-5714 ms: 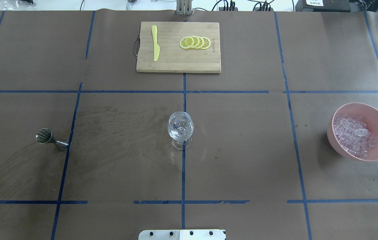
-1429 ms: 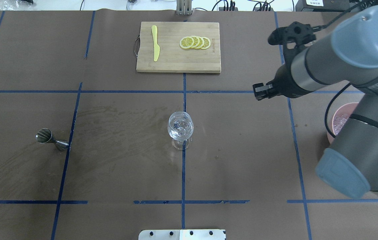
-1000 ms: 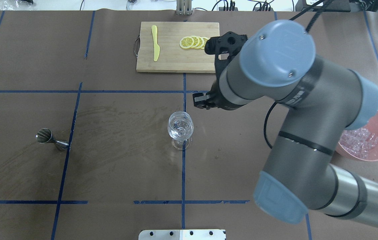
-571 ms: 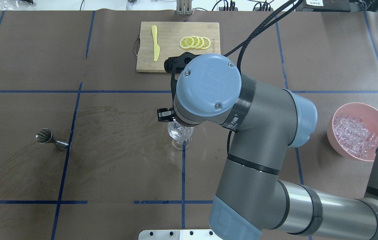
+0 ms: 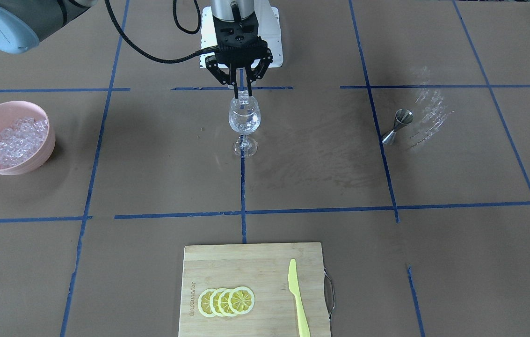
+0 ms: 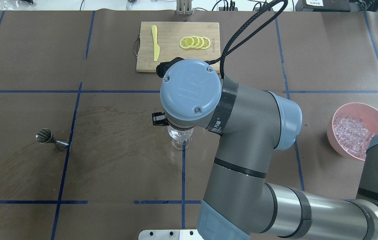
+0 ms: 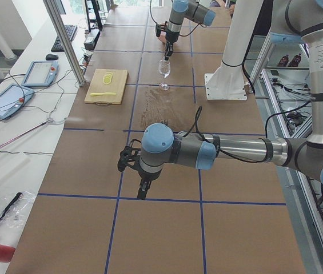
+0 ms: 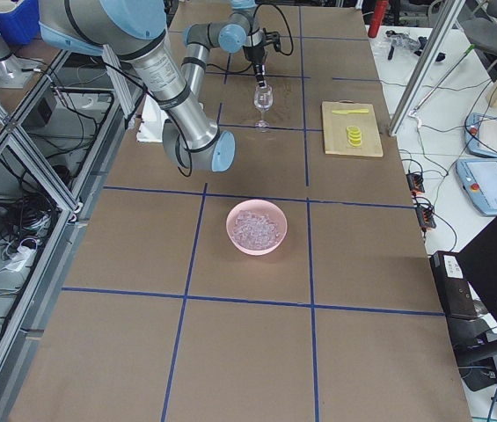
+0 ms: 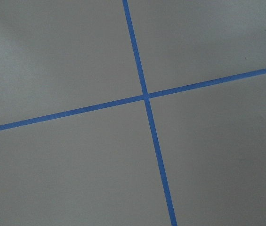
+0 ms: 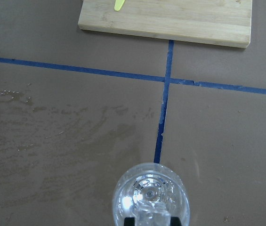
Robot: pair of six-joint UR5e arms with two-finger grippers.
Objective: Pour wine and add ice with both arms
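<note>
- Front view: the right gripper (image 5: 243, 96) hangs straight over the glass (image 5: 244, 120), its fingers pinched on a clear cube (image 5: 244, 99) just above the rim. The rest of the ice (image 5: 12, 138) sits heaped in the pink bowl (image 5: 46, 150), well apart at the table's end. A jigger (image 5: 398, 124) stands alone on the other side.
- Overhead: the right arm's wrist covers the top of the glass, so the gripper and cube are mostly hidden. Only the glass's lower bowl and foot show.
- Left side view: the left gripper (image 7: 143, 191) hovers over bare table, well away from the glass. I can't tell from here whether it is clenched or released.
- Right side view: the bowl of ice is in the near middle of the table, and the glass is far off under the right gripper.
- Left wrist: nothing but a cross of blue tape (image 9: 146, 96).
- Right wrist: looking straight down into the glass, with the cube at the bottom edge between the fingertips. There seem to be cubes inside already.
- To my eye this is the ice-adding step, at the point of release. Next the fingers need to let go while centred over the mouth. The drop should be kept short so the cube neither bounces out nor knocks the glass.
</note>
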